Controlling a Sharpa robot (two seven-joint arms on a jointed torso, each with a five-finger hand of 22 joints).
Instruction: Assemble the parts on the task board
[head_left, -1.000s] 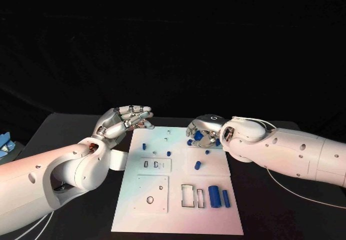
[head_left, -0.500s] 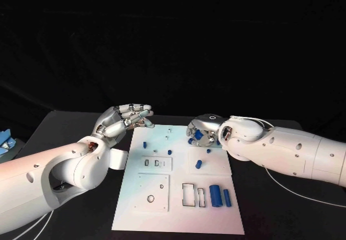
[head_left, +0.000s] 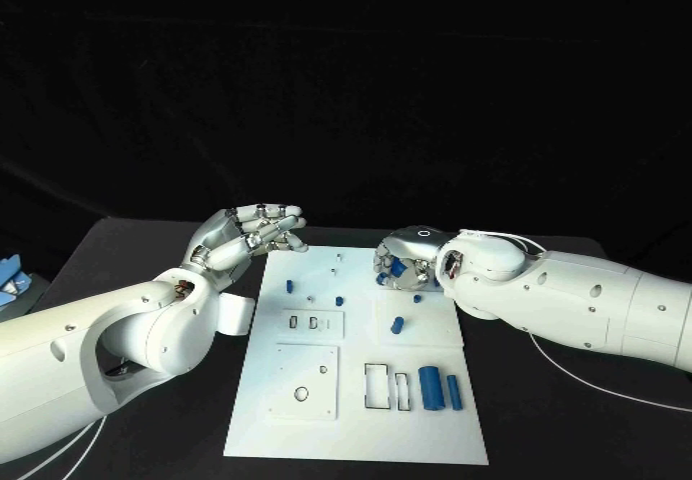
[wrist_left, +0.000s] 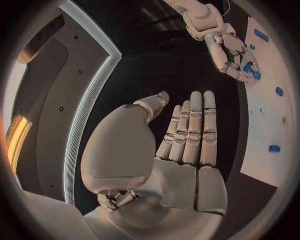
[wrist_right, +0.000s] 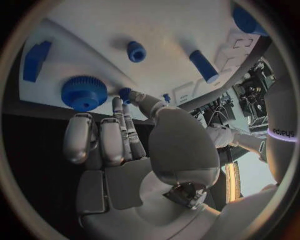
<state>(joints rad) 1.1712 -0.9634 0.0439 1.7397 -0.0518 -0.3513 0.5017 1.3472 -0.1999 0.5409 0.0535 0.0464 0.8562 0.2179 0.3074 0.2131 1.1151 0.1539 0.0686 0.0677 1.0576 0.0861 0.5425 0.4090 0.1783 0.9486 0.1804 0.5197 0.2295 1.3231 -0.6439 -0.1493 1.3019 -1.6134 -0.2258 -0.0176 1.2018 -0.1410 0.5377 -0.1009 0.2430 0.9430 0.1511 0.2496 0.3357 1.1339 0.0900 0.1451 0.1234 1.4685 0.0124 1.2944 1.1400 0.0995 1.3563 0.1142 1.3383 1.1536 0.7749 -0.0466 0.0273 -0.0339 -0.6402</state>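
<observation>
Your right hand (head_left: 405, 262) hovers over the far right of the task board (head_left: 361, 400), fingertips open around a small blue peg (wrist_right: 125, 93) beside a blue gear (wrist_right: 83, 93). Your left hand (head_left: 248, 236) floats released, fingers straight, off the board's far left corner. The step looks like picking up that peg; next, close the fingers on it.

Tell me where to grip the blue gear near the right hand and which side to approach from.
Grip the blue gear across its toothed rim, coming straight down from above. It appears to lie flat on the task board, hole facing up, so the rim looks like the likeliest hold. The right hand is beside it.
</observation>
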